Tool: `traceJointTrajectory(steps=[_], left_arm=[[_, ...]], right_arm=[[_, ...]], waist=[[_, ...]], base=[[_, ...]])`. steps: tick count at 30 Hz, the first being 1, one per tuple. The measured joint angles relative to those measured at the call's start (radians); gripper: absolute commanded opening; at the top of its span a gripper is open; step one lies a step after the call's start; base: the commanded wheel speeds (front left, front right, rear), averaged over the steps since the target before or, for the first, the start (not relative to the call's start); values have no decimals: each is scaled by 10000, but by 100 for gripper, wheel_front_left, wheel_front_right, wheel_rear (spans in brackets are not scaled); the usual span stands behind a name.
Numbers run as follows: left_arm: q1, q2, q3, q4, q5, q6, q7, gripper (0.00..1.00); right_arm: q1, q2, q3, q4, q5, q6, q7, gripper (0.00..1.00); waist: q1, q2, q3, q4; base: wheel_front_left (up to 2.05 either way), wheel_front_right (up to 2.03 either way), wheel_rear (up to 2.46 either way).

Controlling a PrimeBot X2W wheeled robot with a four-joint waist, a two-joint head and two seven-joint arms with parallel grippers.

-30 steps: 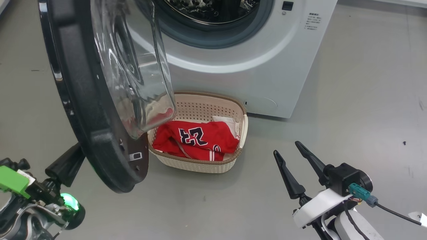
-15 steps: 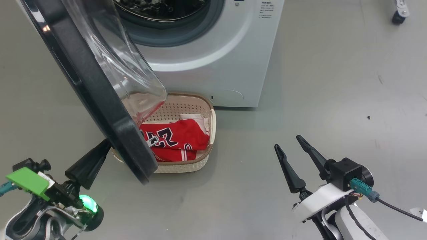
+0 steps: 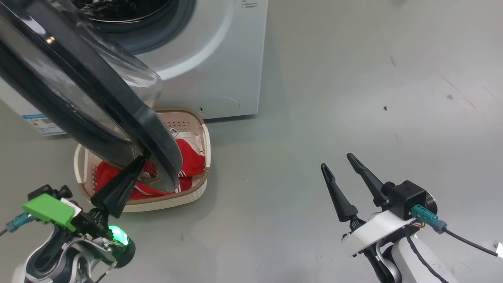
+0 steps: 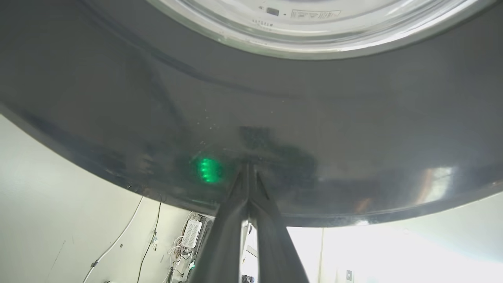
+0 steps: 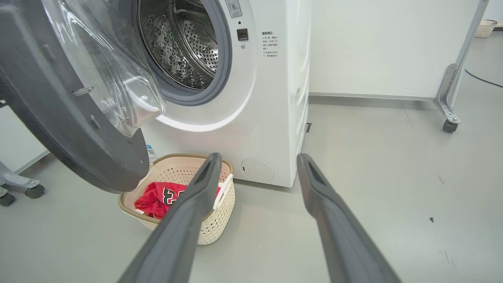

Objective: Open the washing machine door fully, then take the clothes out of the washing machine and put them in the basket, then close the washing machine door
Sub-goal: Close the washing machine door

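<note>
The white washing machine (image 3: pixel 220 59) (image 5: pixel 271 98) stands with its steel drum showing. Its black-rimmed washing machine door (image 3: pixel 90 94) (image 5: pixel 67 129) hangs part open over the basket. My left gripper (image 3: pixel 137 161) is shut, and its tips (image 4: pixel 248 167) press against the door's glossy outer face (image 4: pixel 251 118). The cream basket (image 3: pixel 173 198) (image 5: pixel 220 220) sits on the floor before the machine. It holds the red clothes (image 3: pixel 188 161) (image 5: pixel 157 198), partly hidden by the door. My right gripper (image 3: pixel 335 160) (image 5: pixel 258 157) is open and holds nothing, well to the right of the basket.
Grey floor (image 3: pixel 353 98) spreads to the right of the machine. A wheeled metal frame leg (image 5: pixel 450 118) stands at the far right by the white wall. A caster (image 5: pixel 33 191) sits on the floor left of the door.
The head camera has turned, so the machine sits further left in view. The door has swung towards the machine's front, with my shut left gripper following behind it. The right gripper stays open.
</note>
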Motion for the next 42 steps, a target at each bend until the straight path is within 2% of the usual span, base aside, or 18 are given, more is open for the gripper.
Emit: traceJointTrajectory(steps=[2,12,20,33,42], left_arm=[[-91,-2,-33,67,69,-21,-583,0],[-924,29,222,489,40,-290,-2159,0],[-1589,19,-286,757,-100,-548,-2805,0],[-2716,12,-209,1595,-640,-876,-4374,0],[-3374,6,-614,2171,-759,-1072,-4755,0]], right_arm=[[-113,71,-13,-46,65,0,0,100],[-308,128,-102,-94,155,0,0,100],[-478,199,-96,-104,173,0,0,100],[-600,357,-117,-61,328,0,0,100],[-598,380,-360,-31,328,0,0,100]], waist=[[0,0,191,-428],[0,0,728,-1330],[0,0,1007,-1759],[0,0,1261,-2464],[0,0,1333,-2619]], base=[[0,0,0],[0,0,0],[0,0,0],[0,0,0],[0,0,0]])
